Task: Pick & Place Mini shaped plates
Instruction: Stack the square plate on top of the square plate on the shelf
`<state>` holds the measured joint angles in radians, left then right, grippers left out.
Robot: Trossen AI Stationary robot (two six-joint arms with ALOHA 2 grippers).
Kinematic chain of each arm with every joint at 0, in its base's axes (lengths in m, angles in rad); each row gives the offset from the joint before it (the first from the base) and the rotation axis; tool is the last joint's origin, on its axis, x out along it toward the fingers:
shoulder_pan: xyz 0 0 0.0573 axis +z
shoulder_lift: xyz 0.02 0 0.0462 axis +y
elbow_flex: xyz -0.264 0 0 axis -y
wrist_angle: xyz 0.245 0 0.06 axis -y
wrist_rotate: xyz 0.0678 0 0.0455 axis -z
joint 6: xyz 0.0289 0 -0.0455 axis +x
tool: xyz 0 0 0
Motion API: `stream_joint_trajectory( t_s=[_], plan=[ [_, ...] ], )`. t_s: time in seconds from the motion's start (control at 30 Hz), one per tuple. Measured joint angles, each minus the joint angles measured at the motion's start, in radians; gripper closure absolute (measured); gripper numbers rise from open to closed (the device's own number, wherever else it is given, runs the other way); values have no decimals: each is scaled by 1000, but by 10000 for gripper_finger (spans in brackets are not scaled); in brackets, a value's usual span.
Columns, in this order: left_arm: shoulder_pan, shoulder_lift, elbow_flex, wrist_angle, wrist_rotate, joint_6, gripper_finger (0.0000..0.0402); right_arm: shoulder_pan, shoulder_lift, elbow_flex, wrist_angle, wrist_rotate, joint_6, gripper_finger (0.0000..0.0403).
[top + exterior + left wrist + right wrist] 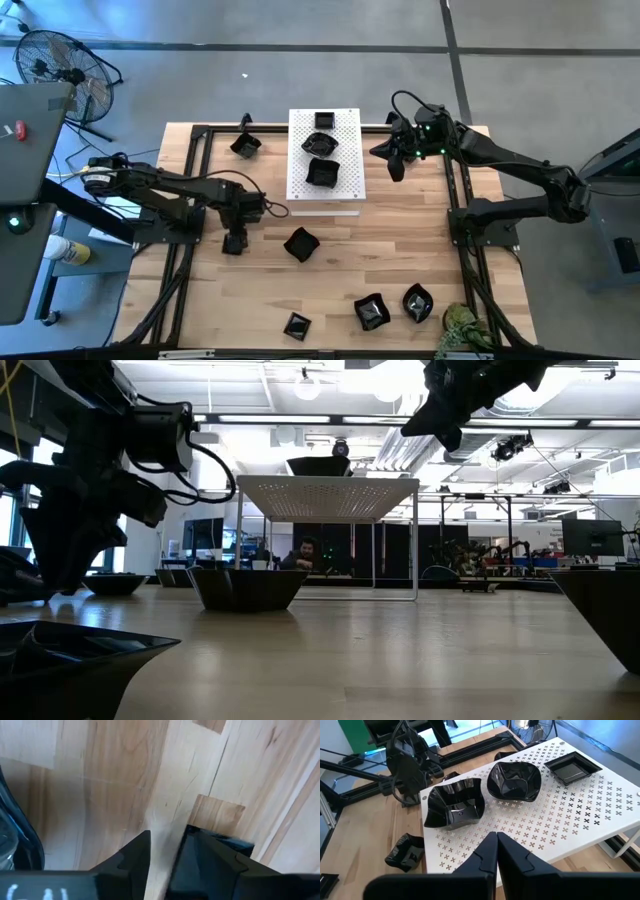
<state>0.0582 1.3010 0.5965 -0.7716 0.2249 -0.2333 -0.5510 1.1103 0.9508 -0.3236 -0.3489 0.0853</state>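
Grey floor (300,60), standing fan (55,65)

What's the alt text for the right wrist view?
Three glossy black mini plates sit on a white perforated board: a wavy-edged dish, a rounder wavy dish and a flat square plate. The shut right gripper hovers over the board's near edge; a fourth dish lies on the wooden table.

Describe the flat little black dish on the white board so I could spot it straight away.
Find the white perforated board standing raised at the far middle of the wooden table. Three black dishes sit on it in a row; take the square tray at the far end. Unlike its two deep, wavy-edged neighbours, it is shallow, with straight edges and a flat rim.
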Motion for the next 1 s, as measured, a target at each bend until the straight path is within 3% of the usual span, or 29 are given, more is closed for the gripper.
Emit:
stream_joint_trajectory(
  t_s=[0.5, 1.0],
  plan=[
    [0, 0, -2, 0, 37, -5, 391, 0, 0, 0, 0, 2, -2, 401],
    [1, -11, 99, -148, 69, -7, 401, 0, 0, 0, 0, 2, -17, 397]
  ],
)
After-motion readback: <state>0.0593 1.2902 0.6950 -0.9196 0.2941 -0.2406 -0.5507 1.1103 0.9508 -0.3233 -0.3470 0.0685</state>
